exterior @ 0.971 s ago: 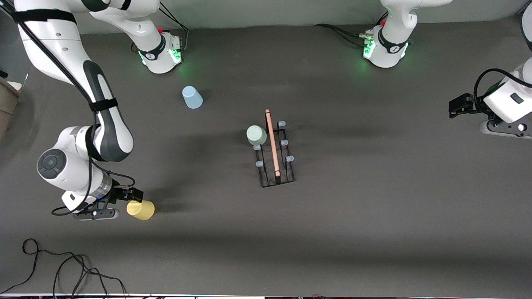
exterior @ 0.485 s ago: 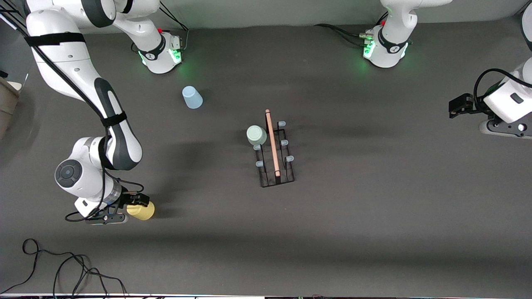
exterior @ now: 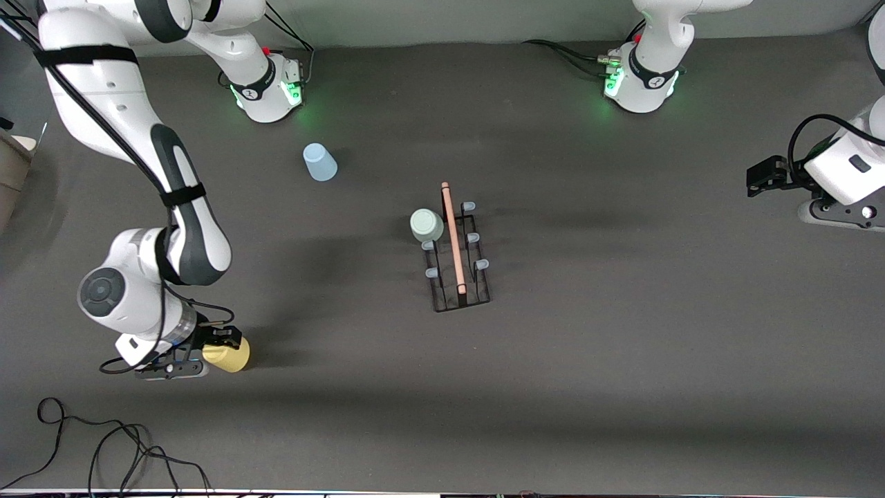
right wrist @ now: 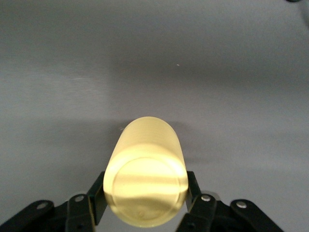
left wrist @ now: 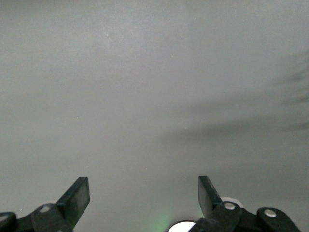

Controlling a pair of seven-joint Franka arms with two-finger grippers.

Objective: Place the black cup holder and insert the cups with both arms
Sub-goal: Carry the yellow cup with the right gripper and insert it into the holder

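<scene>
Stood mid-table: holder (exterior: 456, 257), green cup (exterior: 426, 225) touching it on the right arm's side. Lay pinched in the right gripper (exterior: 220, 344) near the front camera: yellow cup (exterior: 228, 355). Sat near the right base: blue cup (exterior: 319, 162). Waited spread wide over the table's end: left gripper (left wrist: 144, 198).

My right gripper (exterior: 220, 344) clamps one cup (exterior: 228, 355) near the front camera, at my right arm's end of the table. The rack (exterior: 456, 259) stands mid-table with a second cup (exterior: 426, 225) on its peg, I think. A third cup (exterior: 319, 162) sits farther back, toward my right base.
</scene>
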